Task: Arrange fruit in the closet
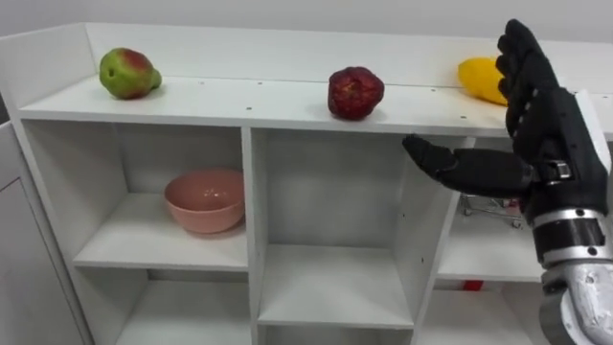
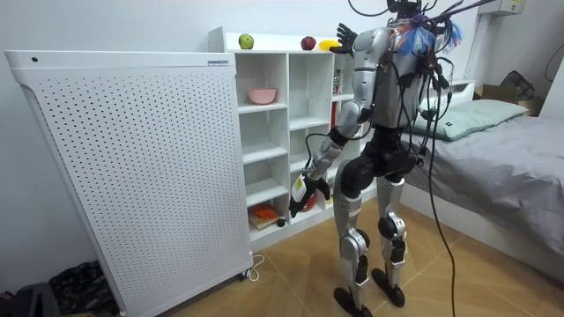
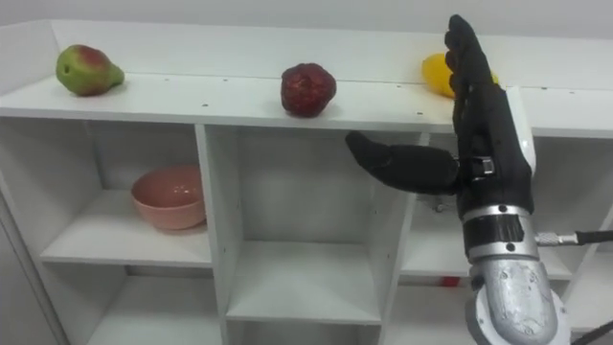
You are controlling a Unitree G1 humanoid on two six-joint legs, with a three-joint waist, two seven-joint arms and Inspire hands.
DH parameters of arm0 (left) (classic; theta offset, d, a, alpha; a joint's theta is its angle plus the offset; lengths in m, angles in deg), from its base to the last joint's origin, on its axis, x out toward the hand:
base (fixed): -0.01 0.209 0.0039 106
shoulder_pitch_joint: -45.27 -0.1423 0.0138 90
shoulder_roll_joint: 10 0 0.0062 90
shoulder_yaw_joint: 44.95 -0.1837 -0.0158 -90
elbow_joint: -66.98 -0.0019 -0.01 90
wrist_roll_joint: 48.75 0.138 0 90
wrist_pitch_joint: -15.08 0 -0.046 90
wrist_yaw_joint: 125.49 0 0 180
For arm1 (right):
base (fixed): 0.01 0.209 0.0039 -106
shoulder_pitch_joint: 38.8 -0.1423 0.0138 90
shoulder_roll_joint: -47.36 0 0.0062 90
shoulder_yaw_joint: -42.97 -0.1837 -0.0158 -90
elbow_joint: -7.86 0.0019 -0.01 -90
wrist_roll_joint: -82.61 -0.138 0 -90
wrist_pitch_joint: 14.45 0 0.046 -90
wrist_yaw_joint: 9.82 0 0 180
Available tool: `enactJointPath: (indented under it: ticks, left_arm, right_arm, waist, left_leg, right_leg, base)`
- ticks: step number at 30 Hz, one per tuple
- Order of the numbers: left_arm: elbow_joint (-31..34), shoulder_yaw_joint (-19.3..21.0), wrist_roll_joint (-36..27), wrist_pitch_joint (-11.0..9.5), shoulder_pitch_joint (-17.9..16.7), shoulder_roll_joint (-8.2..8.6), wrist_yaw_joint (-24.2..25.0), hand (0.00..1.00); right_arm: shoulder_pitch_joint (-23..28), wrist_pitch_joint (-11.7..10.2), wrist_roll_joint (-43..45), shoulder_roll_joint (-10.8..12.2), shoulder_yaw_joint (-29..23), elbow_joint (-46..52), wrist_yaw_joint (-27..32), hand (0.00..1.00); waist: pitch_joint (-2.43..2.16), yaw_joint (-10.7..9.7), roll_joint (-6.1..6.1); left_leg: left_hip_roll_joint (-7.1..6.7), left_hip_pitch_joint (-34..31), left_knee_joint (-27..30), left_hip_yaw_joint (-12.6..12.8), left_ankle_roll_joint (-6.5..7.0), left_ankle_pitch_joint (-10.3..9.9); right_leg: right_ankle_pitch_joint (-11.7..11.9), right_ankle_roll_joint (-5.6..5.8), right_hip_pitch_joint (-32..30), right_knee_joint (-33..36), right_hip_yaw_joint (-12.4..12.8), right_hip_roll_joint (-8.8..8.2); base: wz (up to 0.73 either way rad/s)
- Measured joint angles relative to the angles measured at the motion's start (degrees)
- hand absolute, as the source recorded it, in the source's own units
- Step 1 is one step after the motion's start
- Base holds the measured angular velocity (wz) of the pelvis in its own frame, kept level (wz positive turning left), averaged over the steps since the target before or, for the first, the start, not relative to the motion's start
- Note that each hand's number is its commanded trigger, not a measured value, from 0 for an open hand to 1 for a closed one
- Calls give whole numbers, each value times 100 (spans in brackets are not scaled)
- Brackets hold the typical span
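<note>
In the room view the robot is seen standing on a wooden floor, facing the white closet point(image 1: 252, 211). A large perforated white panel point(image 2: 132, 167) is set against the closet on the room view's left, and a bed point(image 2: 511, 167) lies behind the robot on the room view's right. The left hand point(image 2: 300, 195) is shown there hanging low before the closet's lower compartments, and whether anything is held in it cannot be told. The right arm is seen in that view lifted to the closet's top shelf point(image 1: 239, 96). Closer detail is given by the eye views. The right hand point(image 1: 541, 125) is held upright in front of the right end of the top shelf. Its fingers point(image 1: 522, 57) are straight, pressed together and pointed upward, the thumb point(image 1: 450, 163) is stuck out sideways toward the left, and nothing is held in it. A pink bowl point(image 1: 204, 200) is set in the upper left compartment. Three fruits are lined along the top shelf, well apart from one another. A green and red fruit point(image 1: 127, 73) is placed at the left end and a dark red fruit point(image 1: 355, 93) near the middle. A yellow fruit point(image 1: 479, 79) is at the right, with its right part covered by the fingers. It lies on the shelf behind them, and whether it is touched cannot be told. A small wire object point(image 1: 488, 206) is partly seen below the thumb in the right compartment.
</note>
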Motion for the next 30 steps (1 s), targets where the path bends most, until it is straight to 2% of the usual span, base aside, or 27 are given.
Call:
enactJointPath:
  ticks: [3,10,18,28,30]
  left_arm:
    - [2,-53,-1,18,13,0,2,0]
    - [8,-57,1,130,195,6,8,0]
    - [17,-67,-1,213,331,0,12,0]
    - [22,-75,-1,365,339,0,15,0]
    - [29,-77,0,374,353,0,46,0]
  right_arm:
    - [-192,81,2,-101,67,-187,-38,0]
    - [-437,164,-100,-120,59,-825,-214,0]
    - [-543,184,-359,-133,62,-864,-452,0]
    - [-705,244,-423,-134,65,-1027,-674,0]
    - [-794,312,-421,-134,72,-1089,-704,0]
  waist:
    - [3,17,-2]
    - [9,131,6]
    - [10,129,15]
    - [9,121,31]
    - [5,121,42]
  left_leg:
    - [-16,-22,2,-46,7,5]
    - [-38,-41,-10,-124,17,11]
    - [-37,-41,-10,-139,17,12]
    - [-38,-48,-6,-139,15,26]
    - [-42,-63,-3,-138,17,40]
  right_leg:
    - [10,2,-2,-2,-28,-8]
    - [10,3,0,-6,-57,-18]
    - [10,3,3,-6,-73,-18]
    - [10,3,-1,-1,-81,-22]
    - [10,3,-9,-1,-88,-28]
  base:
    - [7]
    - [4]
    - [0]
    - [0]
    - [0]
